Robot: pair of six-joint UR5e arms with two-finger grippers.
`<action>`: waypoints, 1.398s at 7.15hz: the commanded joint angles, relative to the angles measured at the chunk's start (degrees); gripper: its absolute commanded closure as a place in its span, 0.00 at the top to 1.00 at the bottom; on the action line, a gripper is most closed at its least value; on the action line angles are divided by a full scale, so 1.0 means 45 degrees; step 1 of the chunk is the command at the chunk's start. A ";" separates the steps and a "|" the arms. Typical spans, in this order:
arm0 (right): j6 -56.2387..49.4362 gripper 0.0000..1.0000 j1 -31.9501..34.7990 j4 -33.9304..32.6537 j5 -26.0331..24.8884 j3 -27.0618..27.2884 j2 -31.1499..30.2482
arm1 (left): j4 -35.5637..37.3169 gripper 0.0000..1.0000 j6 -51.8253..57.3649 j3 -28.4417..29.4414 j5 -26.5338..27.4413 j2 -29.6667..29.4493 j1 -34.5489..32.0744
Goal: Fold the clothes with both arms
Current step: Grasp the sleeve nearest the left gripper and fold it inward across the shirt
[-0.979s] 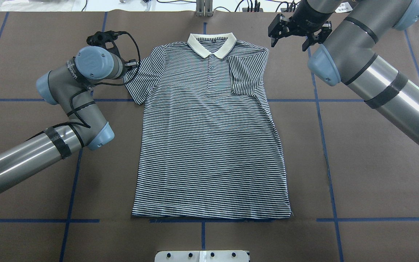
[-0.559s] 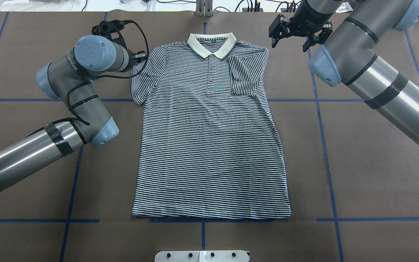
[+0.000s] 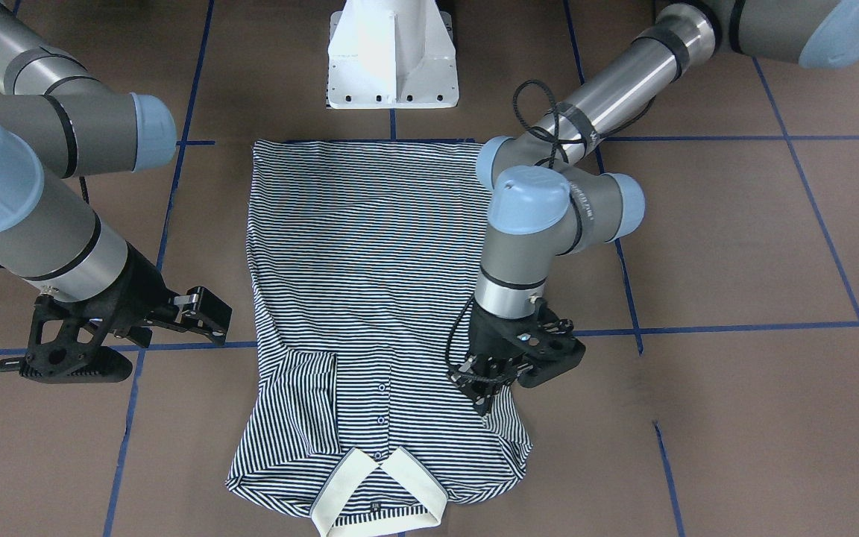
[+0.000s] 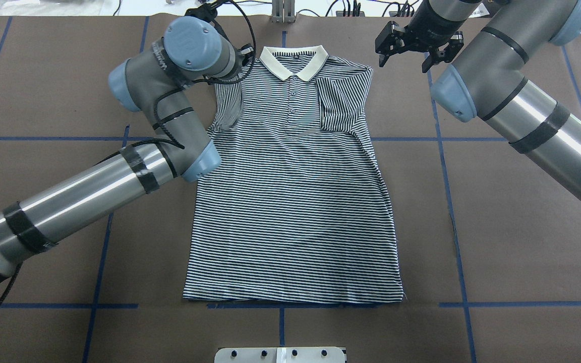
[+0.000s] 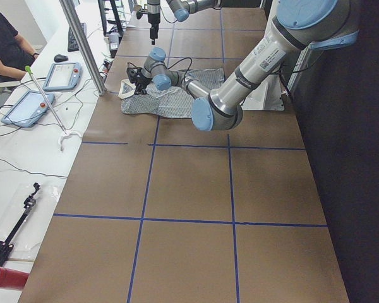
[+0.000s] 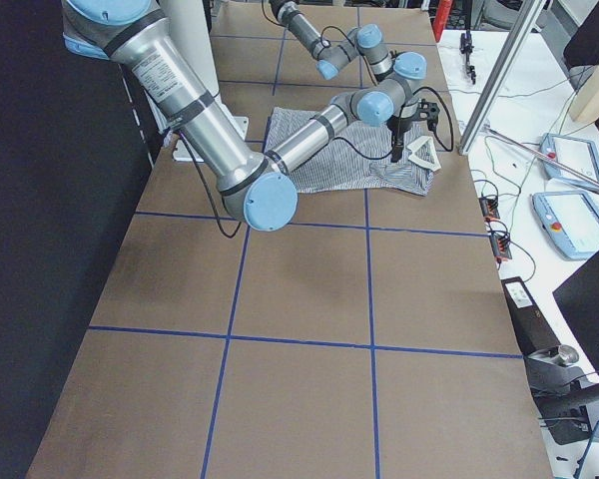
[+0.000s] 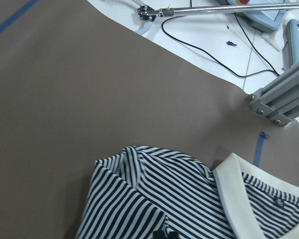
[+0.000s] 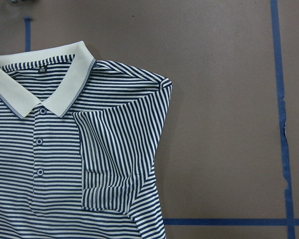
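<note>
Polo shirt (image 4: 295, 212) flat at mid-table (image 4: 497, 227): we see the left arm (image 4: 94, 196) has swung inward, the left gripper (image 3: 483, 394) clamped on the sleeve (image 4: 227, 108), now lifted chestward, the second sleeve fold under way. The right gripper (image 4: 405, 59) waits nearby, spread wide.

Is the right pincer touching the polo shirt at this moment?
Apart. In the overhead view, bare table shows between the right pincer and the polo shirt; the front-facing view shows the same gap.

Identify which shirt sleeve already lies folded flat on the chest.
The sleeve on the robot's right, beside the buttons; the other sleeve hangs lifted from the left gripper.
</note>
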 commanded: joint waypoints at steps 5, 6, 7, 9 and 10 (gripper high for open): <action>-0.0094 1.00 0.0014 0.0005 -0.0021 0.0102 -0.0199 | -0.1550 1.00 0.0794 0.0616 -0.0134 -0.0570 0.0118; 0.0099 1.00 -0.0140 0.0024 -0.0001 0.0895 -0.0664 | -0.1220 1.00 0.1689 -0.0257 -0.1625 0.0068 0.0059; 0.0198 1.00 -0.0509 0.0044 -0.0040 0.2314 -0.2003 | -0.0811 1.00 0.2394 -0.2045 -0.2452 0.1447 -0.0038; 0.1185 1.00 -0.1230 0.0063 -0.0213 0.4779 -0.4077 | 0.2609 1.00 0.5764 -0.6223 -0.3043 0.3700 -0.0078; 0.2684 1.00 -0.2628 0.0083 -0.1453 0.5872 -0.4860 | 0.3559 1.00 0.6514 -0.8002 -0.3066 0.4500 -0.0117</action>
